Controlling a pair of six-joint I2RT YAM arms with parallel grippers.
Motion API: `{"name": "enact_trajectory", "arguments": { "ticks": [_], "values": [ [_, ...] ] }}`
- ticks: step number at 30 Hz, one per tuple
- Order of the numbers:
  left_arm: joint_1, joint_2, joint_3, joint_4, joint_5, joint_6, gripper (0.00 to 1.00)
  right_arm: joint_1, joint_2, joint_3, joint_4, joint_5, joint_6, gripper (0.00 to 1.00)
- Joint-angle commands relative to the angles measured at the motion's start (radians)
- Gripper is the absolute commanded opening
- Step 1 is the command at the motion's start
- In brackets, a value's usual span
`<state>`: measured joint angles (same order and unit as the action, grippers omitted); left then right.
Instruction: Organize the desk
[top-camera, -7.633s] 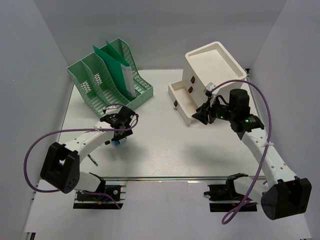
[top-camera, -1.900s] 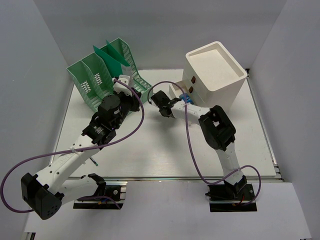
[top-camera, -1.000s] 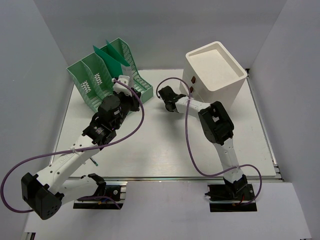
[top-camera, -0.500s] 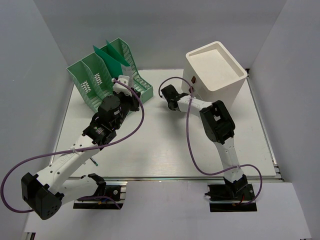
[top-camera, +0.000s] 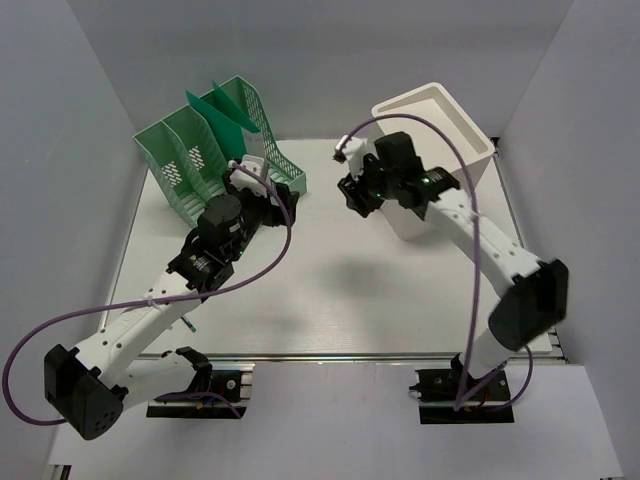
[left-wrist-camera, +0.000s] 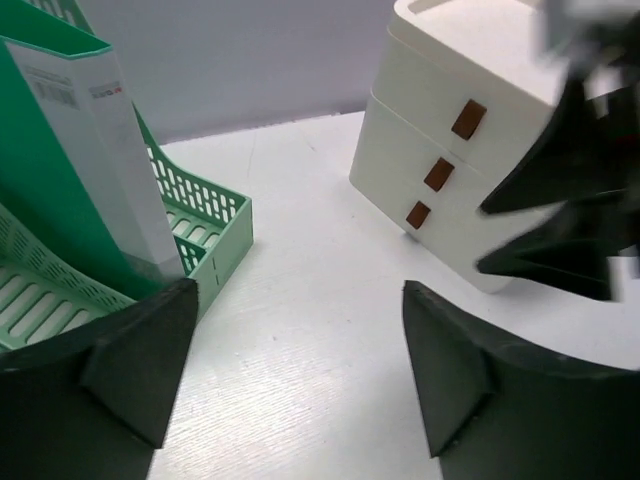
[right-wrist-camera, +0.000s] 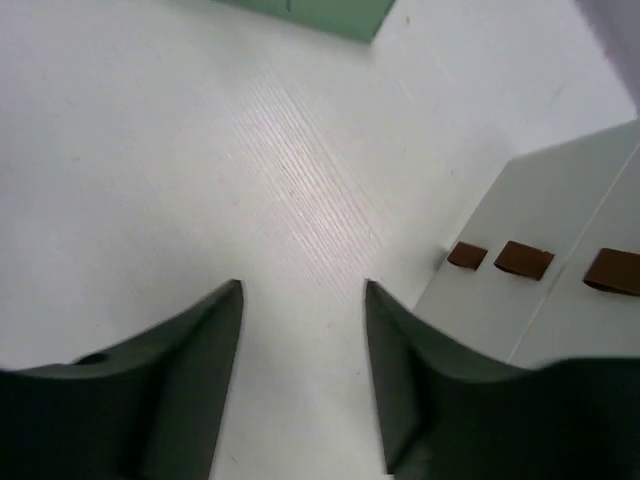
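desk: one, white, fills the middle of the top view; grey walls on three sides.
arms: two. left arm runs from lower left up to centre; right arm runs from lower right up to upper centre.
left tool: jaws spread wide, nothing between them; only bare desk shows in the gap. Sits just right of the rack's near corner.
right tool: jaws parted, nothing held; bare desk in the gap. Just left of the box front; cannot tell if it touches.
tools vs each other: apart, facing across the upper middle of the desk.
file rack: one, green, perforated walls, upper left of the desk. Three slots in the top view.
rack contents: one dark green folder standing tilted; one white sheet upright against it in the left wrist view.
drawer box: one, white, upper right of the desk, open tray on top.
drawers: three fronts stacked, all flush with the box.
handles: three, brown, one per drawer; top handle, middle handle, bottom handle. All three also at the right edge of the right wrist view.
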<state>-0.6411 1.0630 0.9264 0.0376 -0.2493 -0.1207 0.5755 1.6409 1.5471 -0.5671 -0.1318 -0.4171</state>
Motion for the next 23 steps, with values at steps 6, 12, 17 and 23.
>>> {"name": "enact_trajectory", "arguments": {
  "ticks": [6, 12, 17, 23],
  "values": [
    [0.004, -0.023, -0.046, 0.07, 0.102, 0.055, 0.98, -0.031, -0.347, -0.244, 0.142, -0.103, 0.124, 0.89],
    [-0.017, 0.002, -0.025, 0.049, 0.14, 0.079, 0.98, -0.034, -0.642, -0.484, 0.282, -0.009, 0.13, 0.89],
    [0.001, -0.015, -0.026, -0.019, 0.208, 0.039, 0.98, -0.039, -0.789, -0.559, 0.26, 0.043, 0.199, 0.89],
    [0.001, -0.104, -0.132, -0.077, 0.24, 0.027, 0.98, -0.046, -0.855, -0.645, 0.302, 0.08, 0.227, 0.89]
  ]
}}
